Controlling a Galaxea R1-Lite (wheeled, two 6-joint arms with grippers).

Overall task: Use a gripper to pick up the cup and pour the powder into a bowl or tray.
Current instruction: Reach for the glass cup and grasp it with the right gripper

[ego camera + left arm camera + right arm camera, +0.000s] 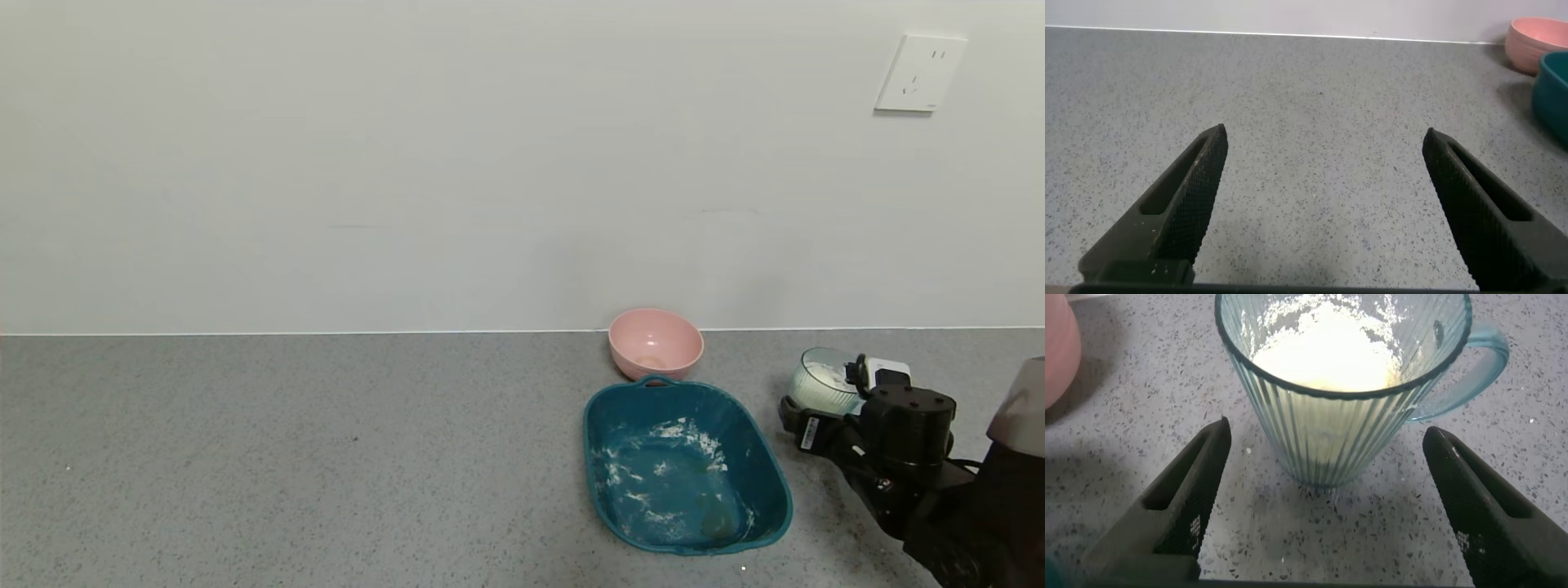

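Black, cross-hatched pads line the right gripper (1323, 502), whose jaws stand wide apart on either side of the cup (1341, 384) without touching it; the cup sits upright on the speckled grey bench (326, 457), to the right of the dark teal tray (771, 490) and apart from it. Thin, ribbed, clear plastic like this will likely be light and a little springy, so a hard squeeze could flex the wall. The ribs should give the pads some bite, and the body below the rim looks the soundest hold, with the handle (1470, 371) left clear to one side. The powder (1323, 355) fills it well up, so it must stay level until over the tray. The left gripper (1323, 212) idles over bare bench, jaws apart. A white barcode label (808, 433) on the right arm cannot be read; the pink bowl (655, 343) carries no writing.
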